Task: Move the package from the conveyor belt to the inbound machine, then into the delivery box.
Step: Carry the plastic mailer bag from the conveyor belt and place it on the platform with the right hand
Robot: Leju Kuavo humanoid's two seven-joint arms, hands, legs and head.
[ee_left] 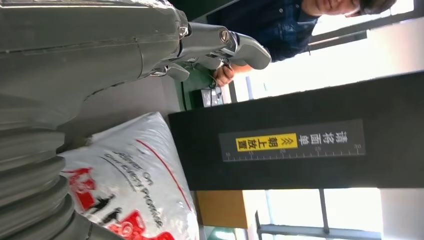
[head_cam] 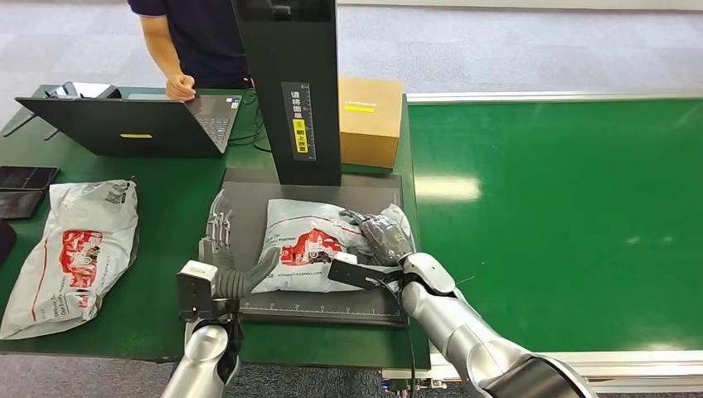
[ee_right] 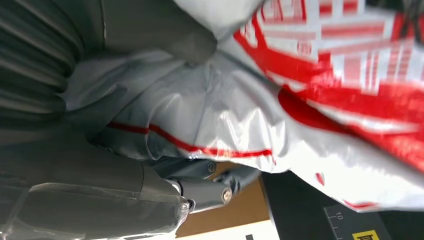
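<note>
The right hand (head_cam: pixel 383 236) grips the package (head_cam: pixel 307 249) at its 3 o'clock edge, fingers (head_cam: pixel 373 228) curled over the plastic. The left hand (head_cam: pixel 220 240), fingers spread and holding nothing, lies at its 9 o'clock side. Package print reads "Deliver On".

an open black laptop (head_cam: pixel 137 124) sits at the far left of the green table (head_cam: pixel 170 215), a person's hand (head_cam: pixel 179 85) resting by its keyboard; a second white plastic mailer bag with red print (head_cam: pixel 73 253) lies flat near the table's left edge; two dark flat devices (head_cam: pixel 23 189) lie beside it; a brown cardboard box (head_cam: pixel 370 120) stands behind the black upright column.
</note>
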